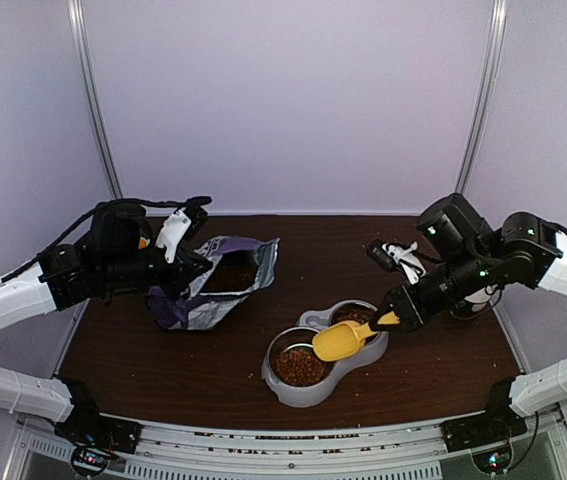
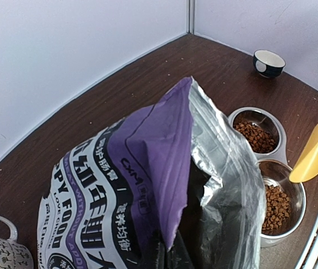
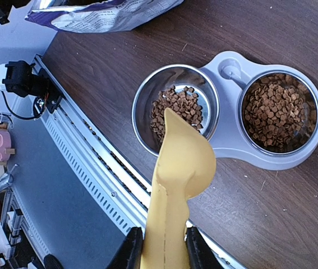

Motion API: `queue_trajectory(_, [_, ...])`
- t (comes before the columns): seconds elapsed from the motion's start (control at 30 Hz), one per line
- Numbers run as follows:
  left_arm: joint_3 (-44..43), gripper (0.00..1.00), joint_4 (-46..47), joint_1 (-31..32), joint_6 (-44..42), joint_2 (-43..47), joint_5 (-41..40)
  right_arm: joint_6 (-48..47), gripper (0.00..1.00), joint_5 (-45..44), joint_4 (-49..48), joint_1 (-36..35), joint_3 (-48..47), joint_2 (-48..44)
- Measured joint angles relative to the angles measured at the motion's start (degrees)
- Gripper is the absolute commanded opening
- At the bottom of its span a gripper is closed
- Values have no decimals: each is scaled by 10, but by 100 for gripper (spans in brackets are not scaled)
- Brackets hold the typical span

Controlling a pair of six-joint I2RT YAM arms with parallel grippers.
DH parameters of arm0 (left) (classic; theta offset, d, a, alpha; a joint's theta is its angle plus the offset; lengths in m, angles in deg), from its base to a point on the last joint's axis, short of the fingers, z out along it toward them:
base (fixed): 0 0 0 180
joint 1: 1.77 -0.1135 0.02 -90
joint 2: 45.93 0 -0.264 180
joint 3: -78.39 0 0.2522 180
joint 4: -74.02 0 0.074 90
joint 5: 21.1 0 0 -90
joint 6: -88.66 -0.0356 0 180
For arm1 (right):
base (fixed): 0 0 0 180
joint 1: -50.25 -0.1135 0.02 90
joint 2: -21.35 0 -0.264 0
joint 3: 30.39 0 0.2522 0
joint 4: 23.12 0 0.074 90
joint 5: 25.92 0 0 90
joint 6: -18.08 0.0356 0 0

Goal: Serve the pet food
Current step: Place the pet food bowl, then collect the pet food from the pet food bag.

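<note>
Over the surface, your right claw [image 3: 163,247] clamps the scoop [image 3: 184,162], left claw [image 1: 195,268] the bag [image 2: 147,185]; scoop loose, spill-prone pet food [image 3: 279,109].

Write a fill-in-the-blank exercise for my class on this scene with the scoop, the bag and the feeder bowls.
1. The right gripper is shut on the handle of a ____ scoop.
2. The pet food lies in ____ of the two steel bowls of the feeder.
3. The left gripper pinches the open bag, which is white and ____.
Missing words: yellow; both; purple.
</note>
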Motion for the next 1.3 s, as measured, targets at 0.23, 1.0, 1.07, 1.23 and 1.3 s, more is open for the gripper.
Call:
queue_trajectory(0.23, [0, 0, -1, 10, -15, 0, 23, 3, 0, 26, -63, 0, 6, -42])
queue_trajectory(1.0, [40, 0, -7, 68, -71, 58, 54, -3, 0, -26, -139, -65, -137, 79])
queue_trajectory(1.07, [40, 0, -7, 68, -71, 58, 54, -6, 0, -78, -104, -86, -182, 125])
queue_trajectory(1.23, [40, 0, -3, 68, -71, 52, 53, 0, 0, -216, -30, -116, -288, 252])
queue_trajectory(1.3, [40, 0, 5, 69, -71, 46, 52, 3, 0, -253, -11, -125, -342, 311])
